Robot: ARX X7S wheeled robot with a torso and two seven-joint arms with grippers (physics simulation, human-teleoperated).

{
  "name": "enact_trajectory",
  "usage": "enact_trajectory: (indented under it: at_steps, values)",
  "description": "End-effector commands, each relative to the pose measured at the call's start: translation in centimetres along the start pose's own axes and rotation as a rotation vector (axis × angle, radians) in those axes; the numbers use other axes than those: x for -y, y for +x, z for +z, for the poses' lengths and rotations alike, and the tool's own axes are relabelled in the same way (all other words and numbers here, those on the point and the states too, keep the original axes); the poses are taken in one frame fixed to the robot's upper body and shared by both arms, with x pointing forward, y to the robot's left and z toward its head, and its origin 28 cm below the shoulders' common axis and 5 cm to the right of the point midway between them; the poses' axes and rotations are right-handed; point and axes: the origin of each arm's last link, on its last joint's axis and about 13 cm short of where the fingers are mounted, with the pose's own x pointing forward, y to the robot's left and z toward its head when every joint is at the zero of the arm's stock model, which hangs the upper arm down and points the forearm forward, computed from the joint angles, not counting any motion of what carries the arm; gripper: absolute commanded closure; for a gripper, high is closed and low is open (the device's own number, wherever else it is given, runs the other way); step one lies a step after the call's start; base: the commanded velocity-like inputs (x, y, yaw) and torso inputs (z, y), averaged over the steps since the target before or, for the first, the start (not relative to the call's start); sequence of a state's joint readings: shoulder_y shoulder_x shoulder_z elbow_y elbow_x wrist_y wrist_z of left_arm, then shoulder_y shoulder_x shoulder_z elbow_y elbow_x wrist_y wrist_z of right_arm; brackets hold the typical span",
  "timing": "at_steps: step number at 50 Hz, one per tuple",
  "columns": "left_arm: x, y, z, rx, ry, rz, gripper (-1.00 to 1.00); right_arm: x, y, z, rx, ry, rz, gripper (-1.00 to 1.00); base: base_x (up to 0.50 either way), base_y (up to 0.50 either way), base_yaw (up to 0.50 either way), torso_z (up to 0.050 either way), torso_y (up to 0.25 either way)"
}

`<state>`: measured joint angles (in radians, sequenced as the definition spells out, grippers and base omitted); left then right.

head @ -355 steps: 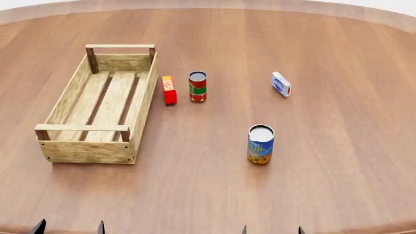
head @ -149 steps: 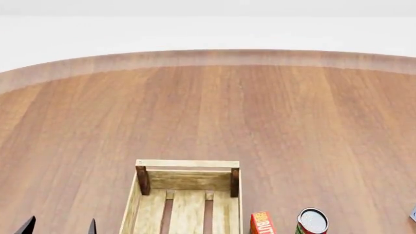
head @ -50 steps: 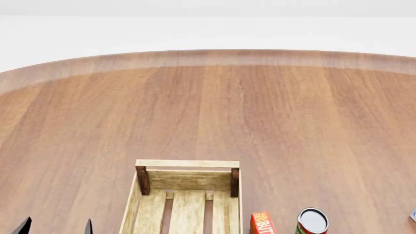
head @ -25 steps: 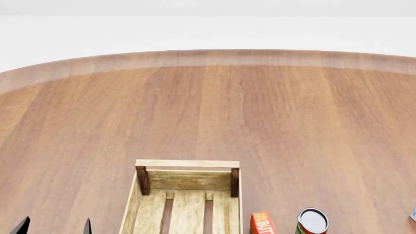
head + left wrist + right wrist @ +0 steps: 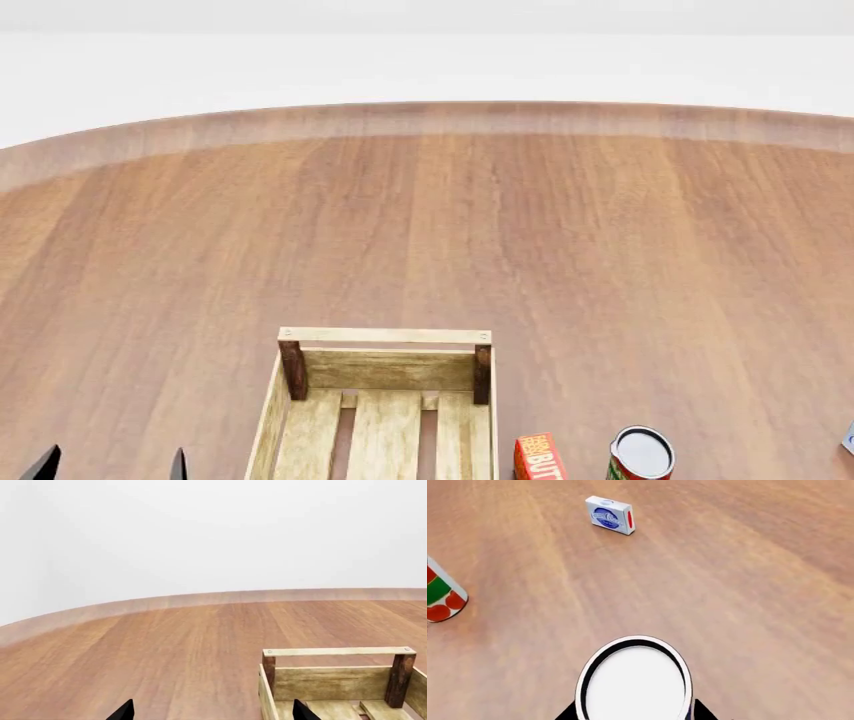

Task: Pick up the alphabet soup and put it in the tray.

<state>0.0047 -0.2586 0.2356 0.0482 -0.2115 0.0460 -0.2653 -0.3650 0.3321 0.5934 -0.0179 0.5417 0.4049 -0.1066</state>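
Spread jaws mark the left gripper (image 5: pixel 211 711): only its two dark fingertips show, well apart with nothing between them, hovering over the wooden table (image 5: pixel 561 230) beside the near end of the tray (image 5: pixel 384 337). At the right gripper (image 5: pixel 635 711), two dark fingertips sit on either side of the soup can (image 5: pixel 635 682), whose plain white top with a dark rim fills the lower part of the right wrist view; whether the tips press on the can I cannot tell. The tray holds nothing visible on its slats. Just beside the tray's right wall stands a small red box (image 5: pixel 537 458), then a red-and-green can (image 5: pixel 642 455). A blue-and-white box (image 5: pixel 610 515) lies farther off on the table.
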Motion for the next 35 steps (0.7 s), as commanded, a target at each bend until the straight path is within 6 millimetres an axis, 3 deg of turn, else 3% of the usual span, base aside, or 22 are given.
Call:
enact_trajectory:
  at_steps: [1,12,35]
  values:
    - [0.0,0.0,0.0,0.001,0.000,0.000,-1.00,-0.1,0.1,-0.1,0.003,0.006,0.004,1.00,0.00,0.00,0.00,0.000,0.000]
    - [0.1,0.0,0.1,0.002,0.002,-0.004,-1.00,-0.2,-0.2,0.1,0.017,0.003,0.009,1.00,0.00,0.00,0.00,0.000,0.000]
    - [0.1,-0.1,0.2,0.005,0.002,-0.003,-1.00,-3.6,-3.0,4.3,0.193,-0.052,0.109,1.00,0.00,0.00,0.00,0.000,0.000]
